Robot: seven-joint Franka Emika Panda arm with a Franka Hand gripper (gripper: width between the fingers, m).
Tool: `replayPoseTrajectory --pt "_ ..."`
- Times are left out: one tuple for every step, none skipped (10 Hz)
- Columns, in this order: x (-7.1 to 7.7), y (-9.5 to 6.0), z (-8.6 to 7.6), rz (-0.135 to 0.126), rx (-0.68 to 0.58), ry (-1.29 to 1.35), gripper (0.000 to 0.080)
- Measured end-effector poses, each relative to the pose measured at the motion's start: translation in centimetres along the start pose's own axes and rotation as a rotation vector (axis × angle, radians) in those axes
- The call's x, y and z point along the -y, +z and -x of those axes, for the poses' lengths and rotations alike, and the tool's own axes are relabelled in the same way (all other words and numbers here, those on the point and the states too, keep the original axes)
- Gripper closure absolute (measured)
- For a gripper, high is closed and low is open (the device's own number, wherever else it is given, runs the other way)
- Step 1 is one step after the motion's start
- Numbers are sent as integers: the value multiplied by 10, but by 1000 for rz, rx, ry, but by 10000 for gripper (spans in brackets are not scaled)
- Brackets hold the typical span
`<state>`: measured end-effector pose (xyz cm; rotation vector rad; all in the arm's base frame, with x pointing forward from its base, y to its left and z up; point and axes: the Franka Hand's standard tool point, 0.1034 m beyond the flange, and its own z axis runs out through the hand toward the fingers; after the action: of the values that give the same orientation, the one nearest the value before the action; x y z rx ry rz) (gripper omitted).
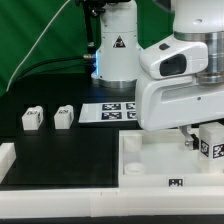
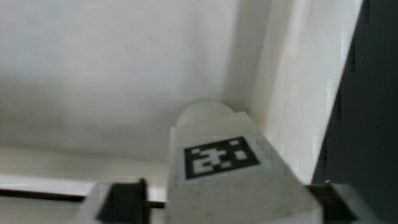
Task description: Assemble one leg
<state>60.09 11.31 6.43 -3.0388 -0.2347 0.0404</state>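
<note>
One leg [image 2: 217, 158], a small white block with a black-and-white tag, stands between my fingers in the wrist view. A narrow gap shows between it and one finger [image 2: 128, 200]. The other finger [image 2: 338, 200] is right against it. My gripper [image 2: 231, 206] is open around this leg. In the exterior view the leg [image 1: 212, 141] stands upright at the right end of the large white tray-like part [image 1: 140, 168], under my gripper [image 1: 196, 136]. Two more legs [image 1: 30, 118] [image 1: 64, 116] lie on the black table at the exterior view's left.
The marker board [image 1: 108, 112] lies flat behind the tray part. A white robot base [image 1: 115, 45] stands at the back. A white rail [image 1: 6, 156] runs along the table's left edge. The tray's inner wall [image 2: 267, 60] is close to the leg.
</note>
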Motion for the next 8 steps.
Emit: replayPoseTrajectory --pt "0 0 0 0 0 0 511" --pt "0 0 0 0 0 2 511" --pt "0 0 0 0 0 40 511" --pt "0 0 0 0 0 44 510" --pt "0 0 0 -2 0 124 510" --pt "2 0 0 -8 -2 261 510" --pt "3 0 -1 -8 -6 402 510" --pt "4 0 -1 -8 -8 549 509"
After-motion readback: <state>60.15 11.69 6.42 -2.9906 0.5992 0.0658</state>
